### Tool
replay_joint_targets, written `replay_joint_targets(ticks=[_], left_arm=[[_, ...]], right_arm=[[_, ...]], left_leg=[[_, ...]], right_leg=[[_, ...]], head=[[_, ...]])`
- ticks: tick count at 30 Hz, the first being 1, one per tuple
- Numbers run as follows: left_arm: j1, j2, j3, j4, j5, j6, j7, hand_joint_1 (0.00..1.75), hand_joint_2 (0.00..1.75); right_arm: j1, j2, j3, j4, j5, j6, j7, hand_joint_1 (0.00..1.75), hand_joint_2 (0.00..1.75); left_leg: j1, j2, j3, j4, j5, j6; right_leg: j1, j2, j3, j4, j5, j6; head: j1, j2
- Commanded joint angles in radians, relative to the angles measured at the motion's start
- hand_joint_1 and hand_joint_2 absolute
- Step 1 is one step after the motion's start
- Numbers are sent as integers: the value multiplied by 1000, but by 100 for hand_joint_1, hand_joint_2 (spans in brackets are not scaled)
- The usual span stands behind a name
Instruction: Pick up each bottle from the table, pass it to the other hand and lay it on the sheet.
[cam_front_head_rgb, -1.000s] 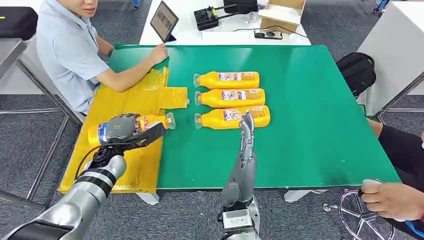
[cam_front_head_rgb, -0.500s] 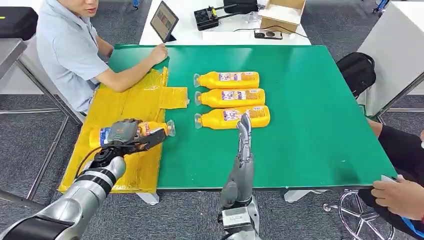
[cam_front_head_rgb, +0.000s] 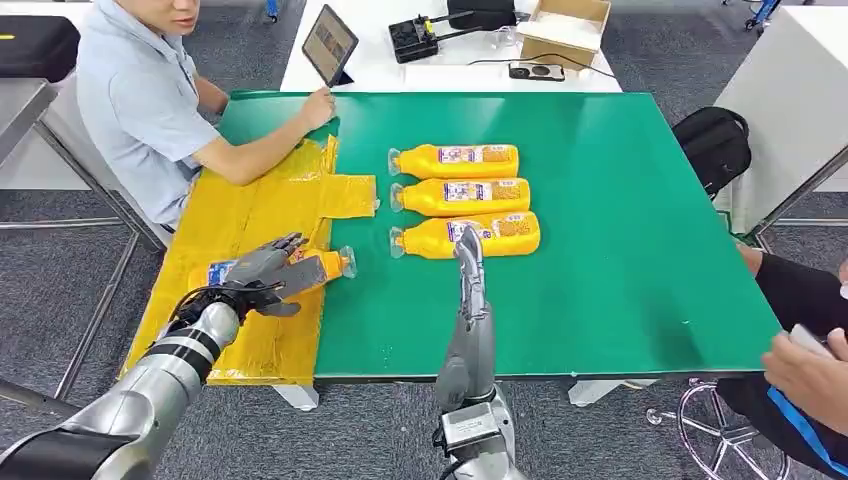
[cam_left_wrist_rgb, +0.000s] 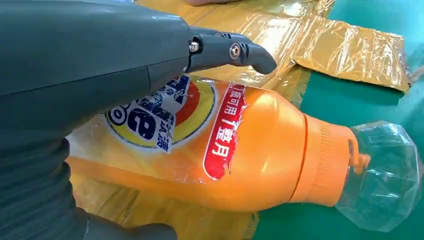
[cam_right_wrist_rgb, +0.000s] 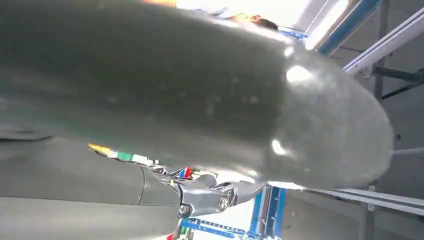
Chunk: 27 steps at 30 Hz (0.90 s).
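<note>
My left hand (cam_front_head_rgb: 268, 274) hovers fingers spread over the bottle (cam_front_head_rgb: 318, 266) lying beneath it on the sheet (cam_front_head_rgb: 250, 215) — I'd lift straight up, not nudging it.

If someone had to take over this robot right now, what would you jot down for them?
Left hand: fingers spread over the bottle lying on the yellow sheet; grip looks released.
Right hand: empty, fingers straight, raised over the green table near the row of bottles.
Done: one bottle laid on the sheet, cap end toward the sheet's edge.
Left: three bottles lie side by side on the table.
A person's arm rests on the sheet's far end.
</note>
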Motion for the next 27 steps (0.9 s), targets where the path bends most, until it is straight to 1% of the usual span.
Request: replay_joint_targets(ticks=[1, 3, 6, 8, 9, 10, 11, 13, 14, 16, 18, 20, 22, 24, 25, 26, 27], left_arm=[[7, 34, -5, 84, 12, -75, -21, 0, 175], [13, 45, 5, 80, 44, -97, -56, 0, 175], [29, 53, 39, 52, 114, -105, -119, 0, 175], [61, 37, 90, -20, 191, -39, -194, 0, 175], [84, 9, 135, -87, 248, 28, -226, 0, 175], [98, -12, 160, -128, 279, 65, -236, 0, 175], [120, -47, 189, -211, 325, 119, -249, 0, 175], [172, -91, 222, -385, 413, 164, -249, 0, 175], [183, -109, 240, -428, 467, 154, -239, 0, 175], [199, -118, 244, -480, 519, 138, -226, 0, 175], [216, -140, 270, -524, 617, 125, -225, 0, 175], [236, -161, 278, -573, 753, 91, -225, 0, 175], [280, -182, 261, -653, 887, 75, -228, 0, 175], [336, -219, 254, -731, 914, 110, -277, 0, 175], [399, -240, 225, -823, 950, 125, -283, 0, 175], [465, -267, 198, -913, 1022, 118, -288, 0, 175], [547, -279, 148, -1021, 1112, 130, -304, 0, 175]], right_arm=[[-41, -9, -22, 64, -6, 19, -33, 0, 0], [-42, -9, -23, 69, -5, 30, -33, 0, 0], [-43, -10, -18, 67, -2, 33, -33, 0, 0], [-41, -14, -9, 60, 0, 27, -33, 0, 0], [-40, -15, -4, 57, 2, 18, -33, 0, 0], [-38, -17, -2, 55, 5, 11, -33, 0, 0], [-34, -20, 4, 54, 6, 3, -33, 0, 0], [-34, -23, 19, 56, 10, -16, -33, 0, 0], [-33, -24, 23, 55, 10, -22, -33, 0, 0], [-33, -24, 27, 59, 7, -30, -33, 0, 0], [-33, -25, 31, 59, 12, -46, -33, 0, 0], [-36, -33, 55, 53, 31, -102, -33, 0, 0], [-14, -15, 12, 44, 112, -104, -33, 0, 0], [-3, -13, -3, 41, 118, -104, -33, 0, 0], [6, -18, -11, 25, 136, -104, -33, 0, 175], [17, -22, -21, 8, 142, -104, -33, 0, 175], [28, -32, -33, 3, 176, -104, -33, 0, 175]], left_leg=[[0, 4, 5, -2, -1, 1], [0, 3, 5, -1, -1, 1], [0, 5, 7, -3, -1, 1], [0, 3, 5, -2, -1, 1], [0, 5, 7, -3, -1, 2], [0, 3, 5, -2, 0, 1], [0, 3, 6, -2, -1, 2], [0, 0, 3, 0, 0, 2], [1, -1, 3, 0, -1, 2], [0, -2, 0, 0, 0, 2], [0, 0, 2, 0, -1, 2], [0, 1, 2, 0, -2, 2], [0, 1, 2, 0, -2, 1], [0, 0, -1, 0, -1, 1], [0, 1, 2, -1, -2, 2], [0, 1, 1, -1, -1, 1], [0, 2, 3, -1, -3, 2]], right_leg=[[1, 3, 3, -2, 0, -3], [0, 2, 4, -1, 0, -2], [1, 4, 5, -2, 1, -3], [0, 2, 4, -2, 0, -2], [0, 3, 5, -3, 1, -3], [0, 2, 4, -2, 0, -2], [1, 2, 5, -2, 0, -3], [0, -2, 3, -1, 0, -2], [1, -3, 3, -1, -1, -2], [1, -3, 1, -1, -1, -2], [1, -1, 2, -1, -1, -3], [1, 0, 2, -1, -1, -3], [1, 0, 1, -1, -1, -3], [0, -1, -2, -1, 0, -2], [1, -1, 1, -2, -1, -3], [1, 0, -1, -2, -1, -2], [1, 0, 2, -3, -2, -2]], head=[[0, 0], [0, 0], [0, 0], [0, 0], [0, 0], [0, 0], [0, 0], [0, 0], [0, 0], [1, 0], [0, 0], [0, 0], [0, 0], [0, 0], [0, 0], [0, 0], [0, 0]])
